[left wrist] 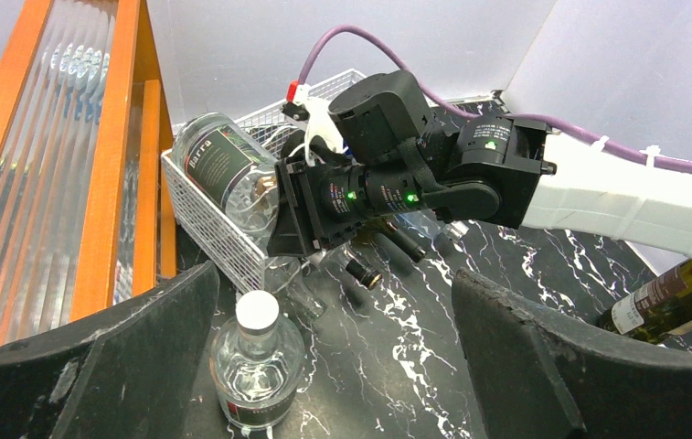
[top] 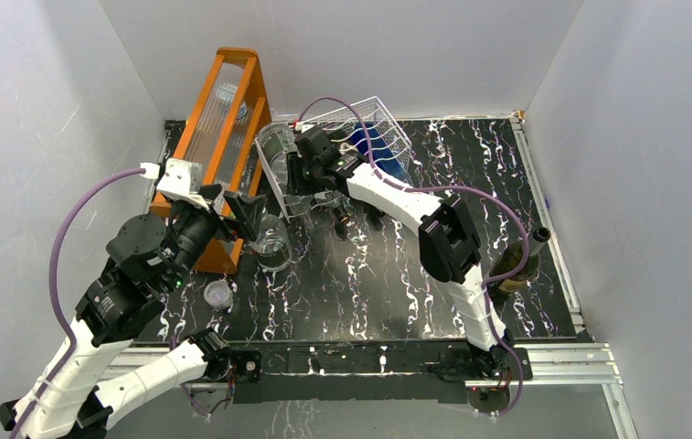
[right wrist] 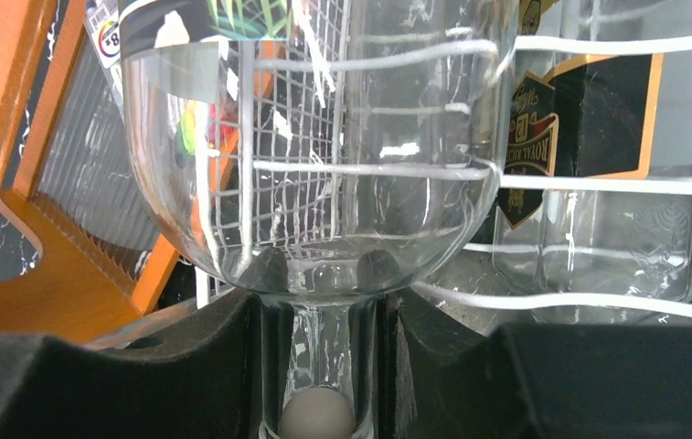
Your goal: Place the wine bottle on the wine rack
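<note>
Wine bottle lies tilted over the left end of wine rack, at the bench's far edge. Right gripper is clamped on its neck; left gripper gapes wide, empty. Placement step, I'd say. Next: seat it in a wire row, then release.

White arm shells, blk joints, purple cables, green LEDs

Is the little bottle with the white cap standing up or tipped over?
Standing up: the little bottle rests on its base on the table, white cap on top.
</note>
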### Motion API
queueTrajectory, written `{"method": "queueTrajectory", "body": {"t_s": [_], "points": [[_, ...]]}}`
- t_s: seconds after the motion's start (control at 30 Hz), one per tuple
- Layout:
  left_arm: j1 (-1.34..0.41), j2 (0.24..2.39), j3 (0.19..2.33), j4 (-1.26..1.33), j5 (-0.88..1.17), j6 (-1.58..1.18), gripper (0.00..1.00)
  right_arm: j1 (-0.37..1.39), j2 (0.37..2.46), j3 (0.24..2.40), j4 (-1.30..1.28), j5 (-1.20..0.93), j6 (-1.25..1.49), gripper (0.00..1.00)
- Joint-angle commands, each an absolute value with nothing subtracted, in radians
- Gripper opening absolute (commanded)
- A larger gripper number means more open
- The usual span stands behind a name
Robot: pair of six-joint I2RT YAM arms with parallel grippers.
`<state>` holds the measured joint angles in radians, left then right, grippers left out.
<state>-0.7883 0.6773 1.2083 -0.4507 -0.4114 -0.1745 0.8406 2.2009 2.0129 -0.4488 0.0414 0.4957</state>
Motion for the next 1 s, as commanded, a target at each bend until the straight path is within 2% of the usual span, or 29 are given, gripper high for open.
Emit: {"method": "queueTrajectory", "body": {"t_s": [0.0,0.1,0.3,0.53,0.73,0.97], "points": [[-0.785,0.686,1.236,-0.446,-0.412,-0.161,0.98,0.828,2.19,2.152,-0.297,0.008,0.529,0.2],[-0.785,0.689,1.238,-0.447,-0.415,-0.163,0.98,0.827,2.207,2.172,-0.317,-0.018,0.542,0.29],[-0.785,0.686,1.24,-0.449,-0.417,-0.163,0.98,0.827,2.187,2.142,-0.314,-0.013,0.544,0.54],[-0.785,0.689,1.241,-0.451,-0.418,-0.16,0.98,0.827,2.12,2.083,-0.294,0.002,0.497,0.78],[-0.785,0.688,1.244,-0.453,-0.417,-0.164,0.98,0.827,2.019,1.976,-0.257,0.071,0.451,0.84],[-0.785,0.698,1.248,-0.473,-0.384,-0.162,0.98,0.826,1.854,1.824,-0.214,0.122,0.447,0.85]]}}
